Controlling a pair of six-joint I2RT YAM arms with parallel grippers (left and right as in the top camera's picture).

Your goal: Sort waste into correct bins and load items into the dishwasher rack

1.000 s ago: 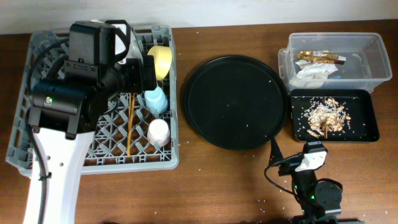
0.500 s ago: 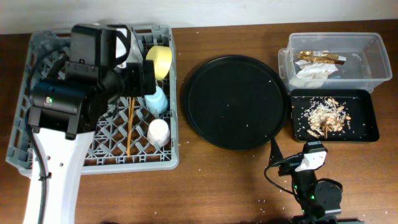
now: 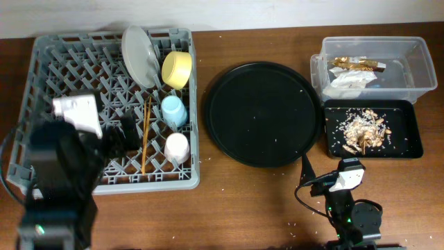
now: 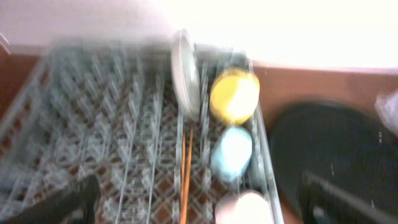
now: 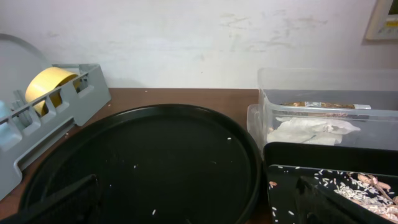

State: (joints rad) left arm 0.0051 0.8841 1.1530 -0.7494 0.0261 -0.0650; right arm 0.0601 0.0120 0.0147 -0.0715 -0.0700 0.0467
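Sorting looks done: plate (image 3: 139, 55), yellow bowl (image 3: 177, 69), blue cup (image 3: 173, 111), pink cup (image 3: 177, 147), chopsticks (image 3: 146, 135) in the dishwasher rack (image 3: 62, 69); wrapper (image 3: 357, 65), napkins (image 3: 350, 80) in clear tub (image 3: 423, 76), scraps (image 3: 364, 130) in black tray (image 3: 409, 149); left hand (image 4: 199, 186), right hand (image 5: 199, 186) apart, empty; likely just park them

Table (image 3: 277, 201): rack (image 3: 69, 62), tub (image 3: 424, 89), trays (image 3: 409, 142), prob. crumbs (image 3: 291, 223)

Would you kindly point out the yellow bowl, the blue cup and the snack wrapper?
yellow bowl (image 3: 176, 69), overhead view, centre of its body.
blue cup (image 3: 173, 111), overhead view, middle of its body.
snack wrapper (image 3: 357, 66), overhead view, middle of its gold strip.
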